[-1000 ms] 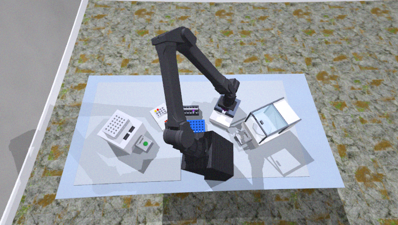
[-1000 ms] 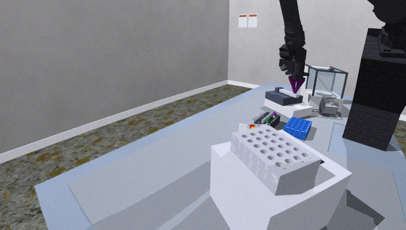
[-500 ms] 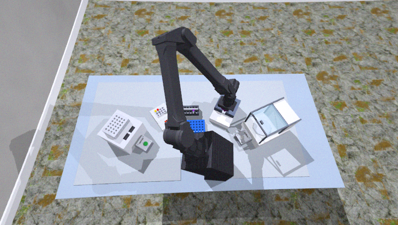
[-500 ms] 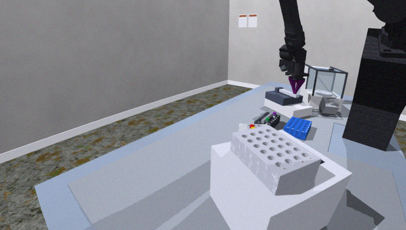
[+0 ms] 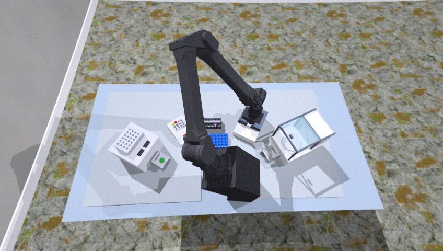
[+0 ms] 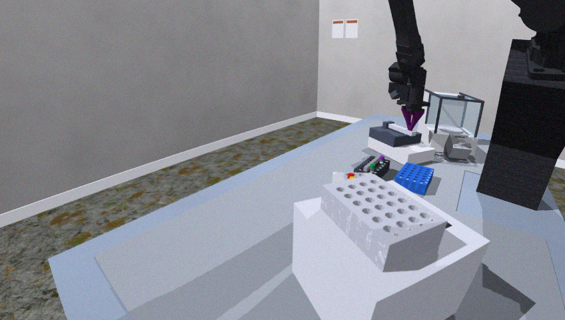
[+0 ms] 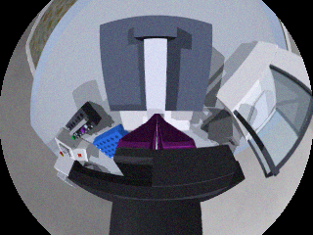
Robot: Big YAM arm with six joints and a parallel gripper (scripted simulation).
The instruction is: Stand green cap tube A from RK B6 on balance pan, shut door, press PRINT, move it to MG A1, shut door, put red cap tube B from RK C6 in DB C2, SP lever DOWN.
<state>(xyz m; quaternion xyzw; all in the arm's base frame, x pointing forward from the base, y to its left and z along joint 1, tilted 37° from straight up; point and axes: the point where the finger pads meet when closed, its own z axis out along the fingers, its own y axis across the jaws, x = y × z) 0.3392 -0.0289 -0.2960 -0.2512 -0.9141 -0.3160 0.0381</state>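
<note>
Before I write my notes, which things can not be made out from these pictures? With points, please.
- Bottoms of the bores holding the red [image 5: 175,122] [image 6: 350,175] and yellow [image 5: 173,124] caps, exterior view: hidden by the mixer [image 6: 336,237].
- Part of the blue rack [image 5: 219,140], top view: behind the arm.
- Balance's key lettering, exterior view: too small.

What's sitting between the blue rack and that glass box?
Between the blue rack and the glass box stands the white-based, dark-topped station, seen from the top.
</note>
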